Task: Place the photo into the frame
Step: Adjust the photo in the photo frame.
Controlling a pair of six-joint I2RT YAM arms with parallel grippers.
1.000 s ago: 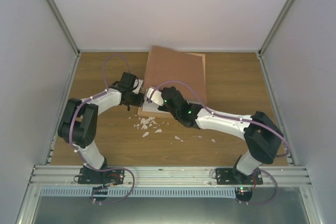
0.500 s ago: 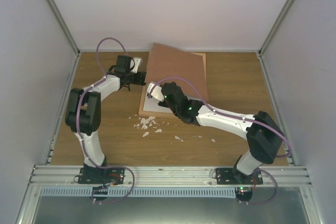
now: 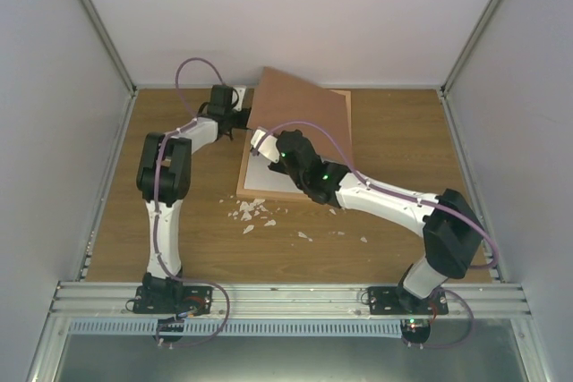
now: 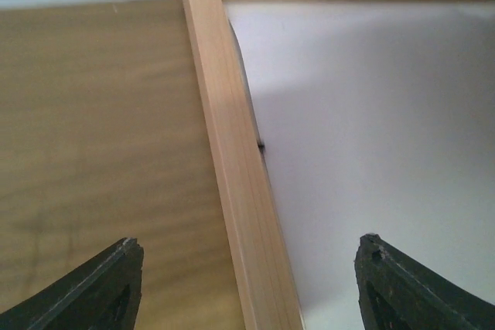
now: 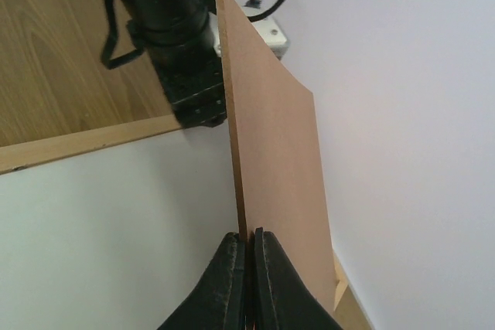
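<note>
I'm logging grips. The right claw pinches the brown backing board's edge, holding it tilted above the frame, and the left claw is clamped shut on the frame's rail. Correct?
Not quite. The left claw is open: the left wrist view shows its fingers spread either side of the frame rail, gripping nothing. The right claw does pinch the tilted backing board.

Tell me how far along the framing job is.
Done: the light wooden picture frame lies flat. In hand: the right end effector pinches the brown backing board by its edge, tilted up off the frame; the left end effector hovers open over one side rail. A white sheet shows inside; I cannot tell if it is the photo. Left: seat the photo if needed, lower the board.
</note>
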